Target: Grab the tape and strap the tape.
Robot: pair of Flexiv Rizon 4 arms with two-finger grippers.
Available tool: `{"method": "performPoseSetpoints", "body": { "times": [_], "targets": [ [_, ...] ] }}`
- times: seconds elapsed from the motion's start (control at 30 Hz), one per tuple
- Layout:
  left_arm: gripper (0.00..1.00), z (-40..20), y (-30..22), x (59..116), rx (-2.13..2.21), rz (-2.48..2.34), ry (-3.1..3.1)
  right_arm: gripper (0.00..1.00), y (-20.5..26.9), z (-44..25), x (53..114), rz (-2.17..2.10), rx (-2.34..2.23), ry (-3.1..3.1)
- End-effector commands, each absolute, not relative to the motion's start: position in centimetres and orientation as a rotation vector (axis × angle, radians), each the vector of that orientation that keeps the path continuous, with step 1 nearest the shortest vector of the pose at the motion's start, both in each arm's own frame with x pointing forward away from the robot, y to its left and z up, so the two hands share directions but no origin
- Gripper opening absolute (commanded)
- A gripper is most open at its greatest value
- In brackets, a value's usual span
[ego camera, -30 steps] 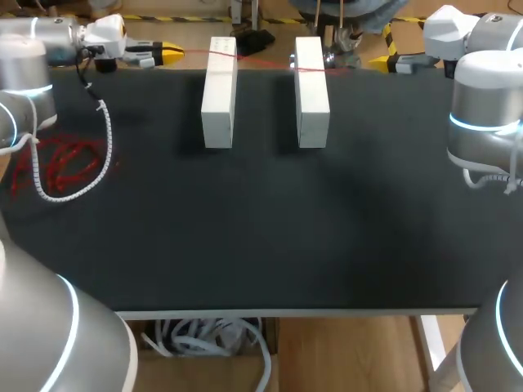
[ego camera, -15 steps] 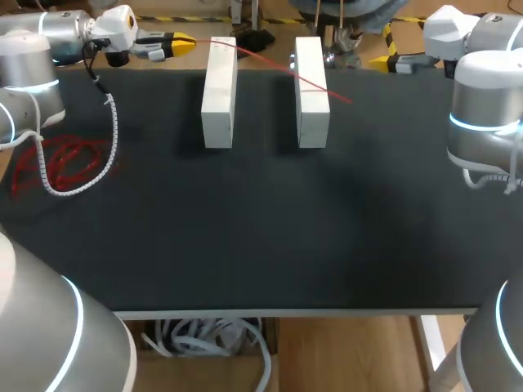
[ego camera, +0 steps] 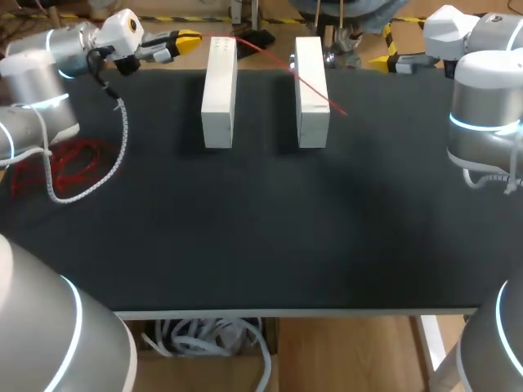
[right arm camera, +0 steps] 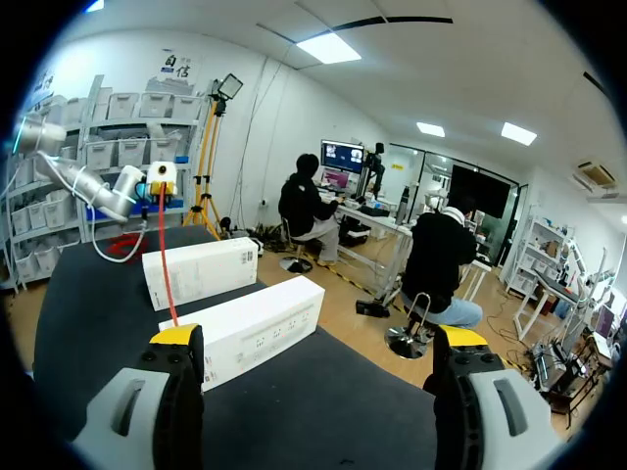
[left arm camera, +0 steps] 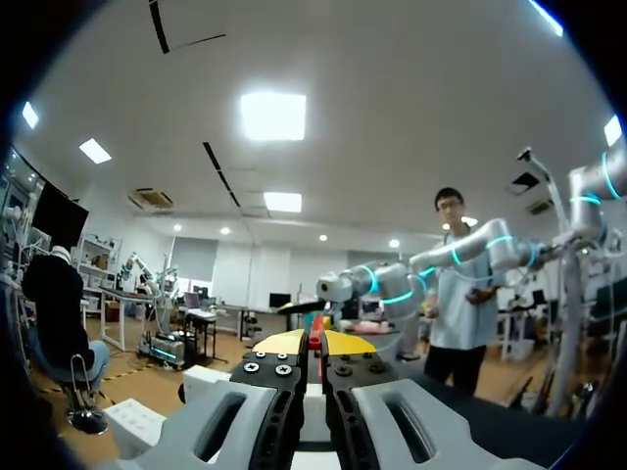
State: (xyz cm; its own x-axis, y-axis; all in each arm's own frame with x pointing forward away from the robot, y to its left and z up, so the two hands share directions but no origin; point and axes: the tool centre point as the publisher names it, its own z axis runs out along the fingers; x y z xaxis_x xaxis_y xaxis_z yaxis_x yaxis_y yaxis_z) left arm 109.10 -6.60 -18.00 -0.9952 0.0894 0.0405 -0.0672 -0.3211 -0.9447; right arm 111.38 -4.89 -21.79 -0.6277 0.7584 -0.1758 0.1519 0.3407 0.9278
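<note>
Head view: a thin red tape (ego camera: 320,95) runs from my left jaws, at the far left of the black tabletop (ego camera: 261,229). It passes over the far end of the left white rectangular block (ego camera: 219,98) and slants across the right white rectangular block (ego camera: 311,122).
Tape end: it reaches just past the right block on my right side. I cannot tell whether it rests on the tabletop.
Left jaws: closed, with the tape pinched between them. The left wrist view shows a red sliver between the yellow fingertips (left arm camera: 284,343).
Right jaws: spread wide and holding nothing, at the far right edge.
Tape relative to right jaws: in the right wrist view both blocks lie ahead of them. The tape comes down over the blocks and ends near one fingertip (right arm camera: 176,335), not between the two.
Spare tape: a loose red tangle (ego camera: 69,159) lies on the tabletop beside my left arm.
Step in hand: as I judge it, laying the tape across both blocks so the free end can be taken.
Doing it well: I should hold an even, light tension so the blocks do not shift. The slant should be squared up across both blocks. My right jaws need to come in low, straddle the free end, and close on the strip's flat faces.
Risk: too hard a pull could slip the tape out of my left jaws or drag a block.
</note>
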Motion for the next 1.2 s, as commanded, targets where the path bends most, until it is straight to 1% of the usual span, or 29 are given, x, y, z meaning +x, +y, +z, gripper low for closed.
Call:
{"method": "performPoseSetpoints", "body": {
  "times": [0.03, 0.33, 0.87, 1.2],
  "targets": [
    [0.0, -17.6, -7.1, 107.5, 0.516, 2.684, -1.84, 1.0, -4.9, -21.8, 111.4, 1.293, 0.793, 2.003],
    [0.0, -16.6, -7.0, 104.6, 0.617, 2.765, -1.78, 1.0, -4.9, -21.8, 111.4, 1.293, 0.793, 2.003],
    [0.0, -15.0, -6.2, 99.2, 0.957, 2.927, -1.65, 1.0, -4.9, -21.8, 111.4, 1.293, 0.793, 2.003],
    [0.0, -15.0, -6.5, 97.6, 1.076, 2.957, -1.593, 1.0, -4.9, -21.8, 111.4, 1.293, 0.793, 2.003]
  ]
}}
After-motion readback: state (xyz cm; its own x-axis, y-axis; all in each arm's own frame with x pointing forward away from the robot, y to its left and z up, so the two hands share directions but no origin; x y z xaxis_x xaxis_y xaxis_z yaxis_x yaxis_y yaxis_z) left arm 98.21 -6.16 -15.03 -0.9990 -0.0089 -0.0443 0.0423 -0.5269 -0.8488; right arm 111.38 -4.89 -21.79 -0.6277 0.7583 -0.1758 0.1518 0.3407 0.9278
